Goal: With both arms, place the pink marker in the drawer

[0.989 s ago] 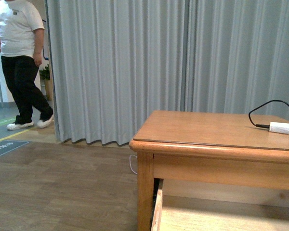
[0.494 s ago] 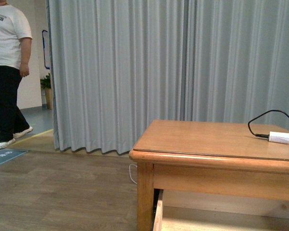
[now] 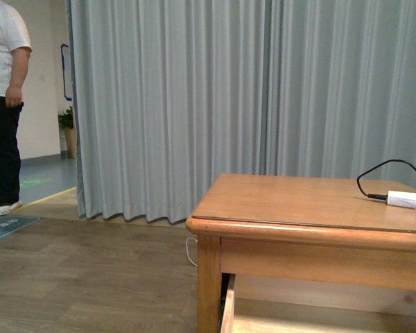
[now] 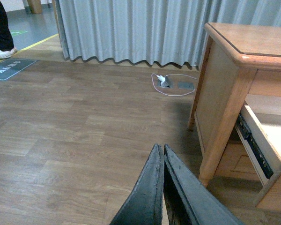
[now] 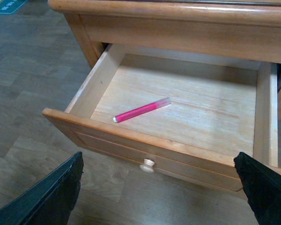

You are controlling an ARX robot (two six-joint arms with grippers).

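In the right wrist view the pink marker (image 5: 141, 110) lies flat on the pale floor of the pulled-out drawer (image 5: 131, 138), free of any gripper. My right gripper (image 5: 160, 180) hangs open and empty in front of the drawer's round knob (image 5: 147, 164), its fingers wide apart. My left gripper (image 4: 160, 151) is shut with nothing in it, over the floor beside the table leg (image 4: 225, 131). The open drawer also shows at the side in the left wrist view (image 4: 267, 140) and at the bottom edge of the front view (image 3: 319, 320). Neither arm appears in the front view.
A white plug adapter (image 3: 402, 200) with a black cable lies on the wooden table top (image 3: 291, 198). Grey curtains (image 3: 194, 97) hang behind. A person (image 3: 3, 104) stands at the far left. A floor socket with a white cord (image 4: 175, 85) sits near the curtain.
The front view has tilted up a little, so the table sits lower in frame. The person at the left has walked further left, partly out of view.
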